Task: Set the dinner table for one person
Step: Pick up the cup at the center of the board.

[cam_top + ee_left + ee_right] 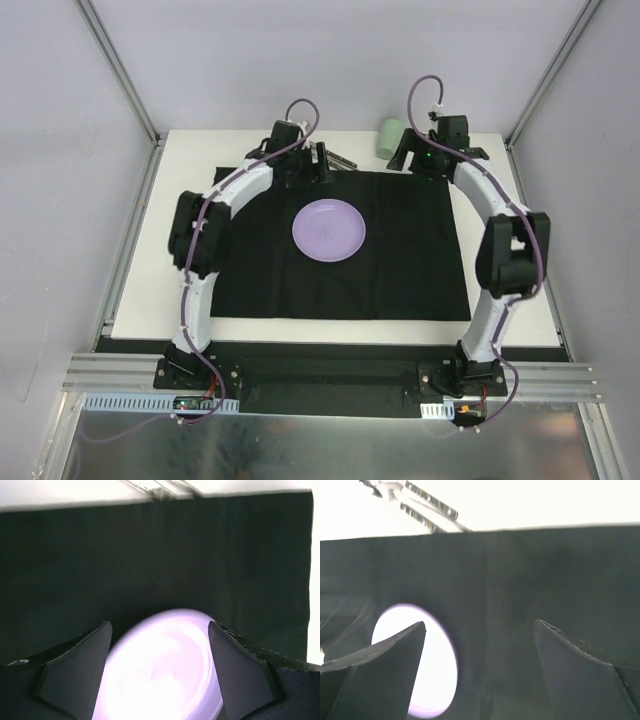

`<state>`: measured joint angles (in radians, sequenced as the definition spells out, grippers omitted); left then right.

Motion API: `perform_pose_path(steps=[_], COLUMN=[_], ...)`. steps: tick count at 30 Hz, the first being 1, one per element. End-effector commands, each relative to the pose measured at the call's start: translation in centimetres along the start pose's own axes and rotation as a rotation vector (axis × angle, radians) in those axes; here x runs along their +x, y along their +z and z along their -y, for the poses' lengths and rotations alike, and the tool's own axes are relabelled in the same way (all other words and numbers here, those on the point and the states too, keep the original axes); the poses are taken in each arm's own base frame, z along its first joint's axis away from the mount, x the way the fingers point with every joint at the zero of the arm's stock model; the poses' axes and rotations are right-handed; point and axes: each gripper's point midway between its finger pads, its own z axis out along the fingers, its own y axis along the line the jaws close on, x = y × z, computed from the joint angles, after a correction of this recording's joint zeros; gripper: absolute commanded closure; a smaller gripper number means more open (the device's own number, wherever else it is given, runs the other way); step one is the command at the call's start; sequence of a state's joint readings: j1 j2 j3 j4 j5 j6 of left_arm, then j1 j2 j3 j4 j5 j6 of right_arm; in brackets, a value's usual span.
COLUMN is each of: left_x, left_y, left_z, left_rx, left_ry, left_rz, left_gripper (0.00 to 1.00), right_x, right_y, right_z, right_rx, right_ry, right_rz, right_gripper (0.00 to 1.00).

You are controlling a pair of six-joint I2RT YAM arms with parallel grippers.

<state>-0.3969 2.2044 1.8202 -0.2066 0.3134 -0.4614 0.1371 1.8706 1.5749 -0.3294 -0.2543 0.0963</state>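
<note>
Arms: your left arm (200,240) and right arm (510,255) rise from the near rail and curve inward toward the far edge of the table.
Table (530,320): white and flat, it lies right in front of the arm bases, with grey rails along its sides. You see it bare in a strip on every side of the mat.
Mat (410,260): black cloth, lying flat and covering most of the table's middle.
Plate (328,231): purple and round, it sits on the mat a little left of centre and apart from both grippers.
Left gripper (159,624): it hangs over the far edge of the mat, left of centre. Your wrist view shows the fingers spread wide with nothing between the pads. The plate fills the gap only as a blurred background below.
Cutlery (427,507): metal pieces lie together on the bare table just past the far edge of the mat, just beside your left gripper. You cannot tell which pieces they are.
Right gripper (479,622): it is at the far right corner of the mat. The jaws stand wide apart and grip nothing. Its wrist view shows mostly mat between the fingers, with the plate off to the left.
Cup (390,138): pale green, it is on the bare table at the far edge, just left of your right gripper. You cannot tell whether it is upright or on its side.
</note>
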Motion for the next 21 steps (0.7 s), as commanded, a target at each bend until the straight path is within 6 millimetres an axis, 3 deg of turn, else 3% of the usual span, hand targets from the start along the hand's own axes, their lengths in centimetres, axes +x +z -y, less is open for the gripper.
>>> perform_pose_path(steps=[1,3,4,6,11,21], left_x=[-3.8,-2.7,-2.3,-1.2,0.7,2.3], left_y=[-9.1,-11.1,-11.7,-13.1,-16.0,-19.4], left_z=[3.0,2.6,2.5,2.5,2.7,1.7], left_rx=[0.012,-0.013,-0.02,-0.02,-0.009,-0.052], left_ry=[0.105,0.116,0.117,0.112,0.103,0.111], left_rz=[0.183,0.191,0.195,0.194,0.206,0.271], left_gripper=[0.21,0.21,0.21,0.21,0.21,0.2], right_x=[-1.4,-2.5,-1.8,-2.6,-2.5,-6.0], right_y=[4.4,5.4,7.0,8.1,11.6,15.3], right_z=[-1.7,-2.9,-2.4,-2.0,0.3,1.1], right_rx=[-0.061,-0.109,-0.11,-0.089,-0.014,0.012], right_ry=[-0.053,-0.059,-0.05,-0.05,-0.05,0.045], right_rz=[-0.02,-0.013,-0.04,-0.026,-0.013,0.105], right_gripper=[0.07,0.07,0.07,0.07,0.07,0.05])
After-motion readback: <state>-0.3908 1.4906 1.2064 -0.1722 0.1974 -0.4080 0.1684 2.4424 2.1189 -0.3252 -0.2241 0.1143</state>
